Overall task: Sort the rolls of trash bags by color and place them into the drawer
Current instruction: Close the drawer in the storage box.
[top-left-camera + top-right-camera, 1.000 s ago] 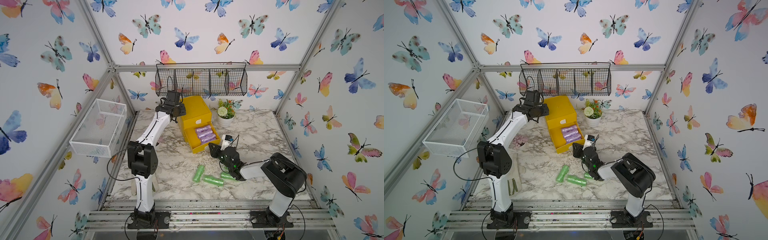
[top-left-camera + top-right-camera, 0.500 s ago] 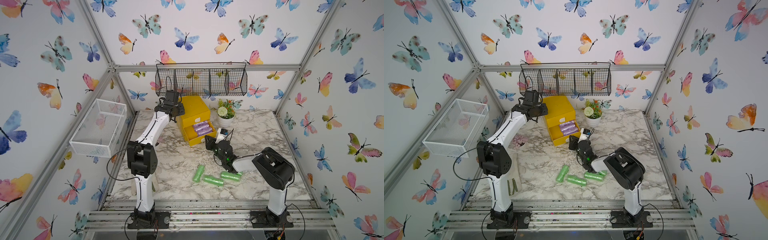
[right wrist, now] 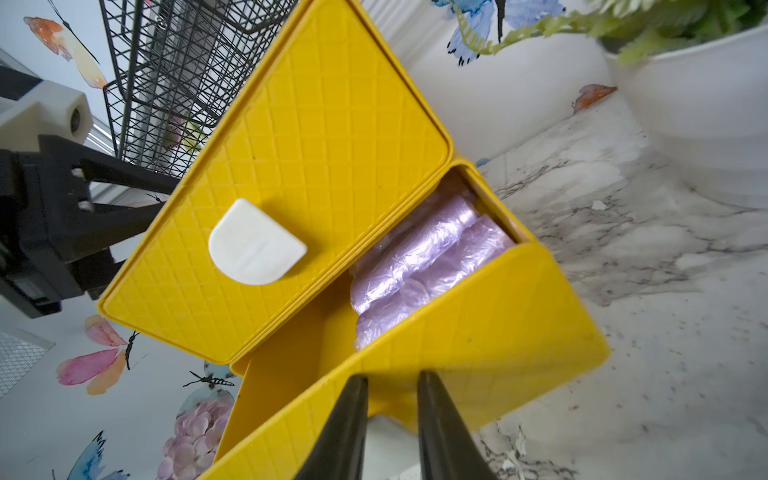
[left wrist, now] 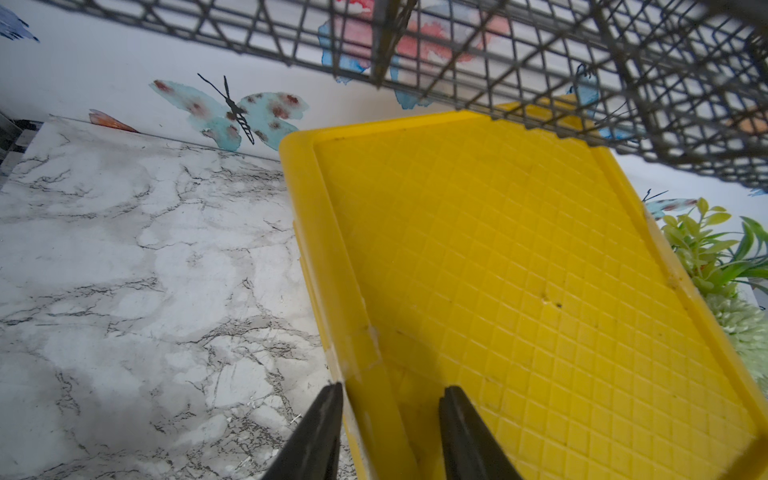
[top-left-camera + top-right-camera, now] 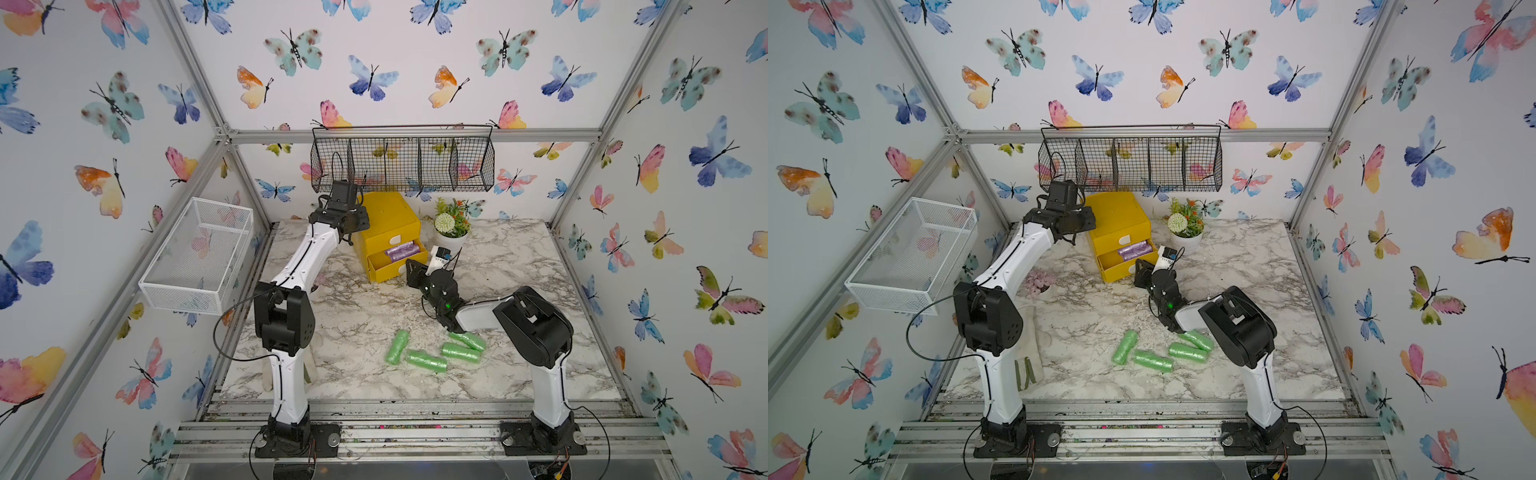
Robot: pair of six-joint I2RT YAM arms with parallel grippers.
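Right gripper (image 3: 392, 376): jaws narrowly apart at drawer (image 3: 478, 332) front; gripping or not, cannot tell
Left gripper (image 4: 390, 386): clamped on chest (image 4: 519, 270) top edge
Drawer: middle one, partly open, purple rolls (image 3: 424, 253) inside
Green rolls (image 5: 419, 359): four on table (image 5: 374, 307), apart from chest

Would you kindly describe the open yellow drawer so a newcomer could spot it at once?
Below the black wire basket on the back wall, a bright yellow plastic chest of drawers stands on the marble tabletop. The drawer under its top one stands partly out. Unlike the shut top drawer with its white tab handle, it shows lilac purple plastic rolls.
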